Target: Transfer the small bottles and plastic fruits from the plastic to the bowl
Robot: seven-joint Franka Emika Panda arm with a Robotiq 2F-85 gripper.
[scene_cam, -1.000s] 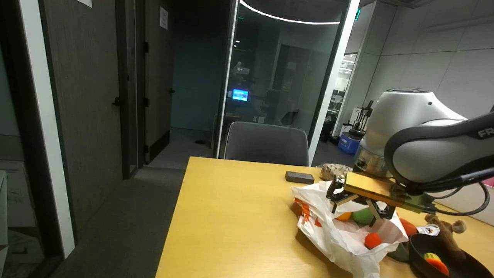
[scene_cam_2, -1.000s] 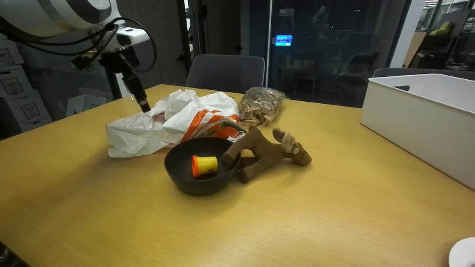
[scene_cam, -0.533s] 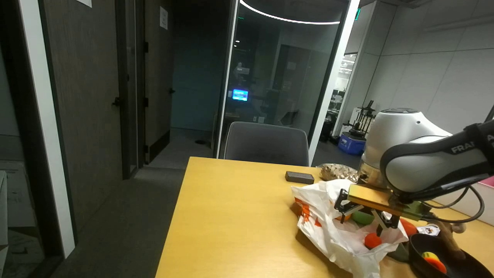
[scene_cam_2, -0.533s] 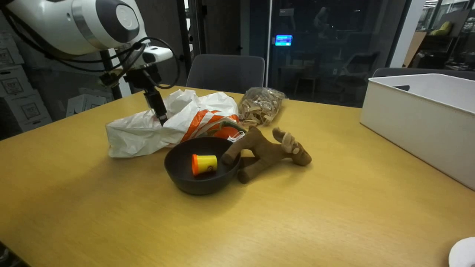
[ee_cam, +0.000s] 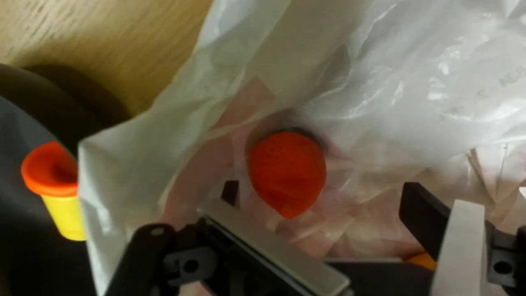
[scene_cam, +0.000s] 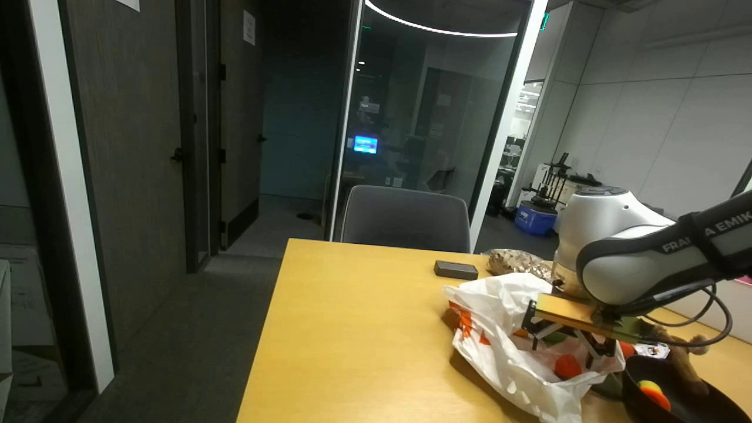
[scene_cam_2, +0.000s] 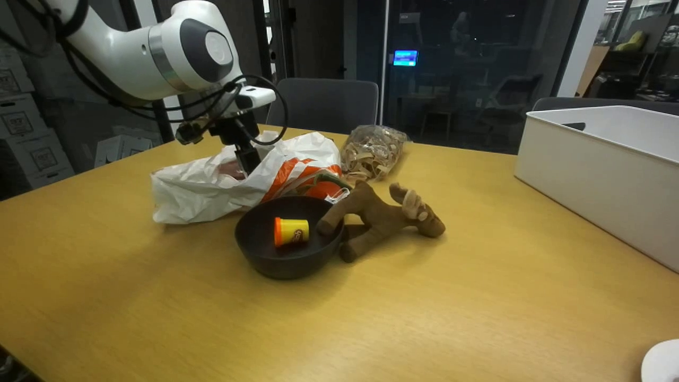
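A red strawberry-shaped fruit (ee_cam: 287,174) lies in the open white plastic bag (ee_cam: 435,65); it also shows in an exterior view (scene_cam: 567,366). A green fruit (scene_cam: 554,338) and an orange fruit (ee_cam: 423,260) lie farther in the bag, partly hidden. My gripper (ee_cam: 320,195) is open, its fingers apart either side of the red fruit, holding nothing. In both exterior views the gripper (scene_cam: 562,352) is low at the bag's mouth; the bag partly hides its fingers (scene_cam_2: 249,171). The black bowl (scene_cam_2: 289,265) holds a small yellow tub with an orange lid (scene_cam_2: 295,232).
A brown plush moose (scene_cam_2: 382,215) leans on the bowl's rim. A clear bag of tan pieces (scene_cam_2: 371,151) lies behind the white bag. A white bin (scene_cam_2: 594,175) stands on the table. A dark block (scene_cam: 456,270) lies near the far edge.
My gripper has moved down into the bag's opening, with its fingers still apart. The yellow tub has rolled slightly in the bowl, and its label now shows.
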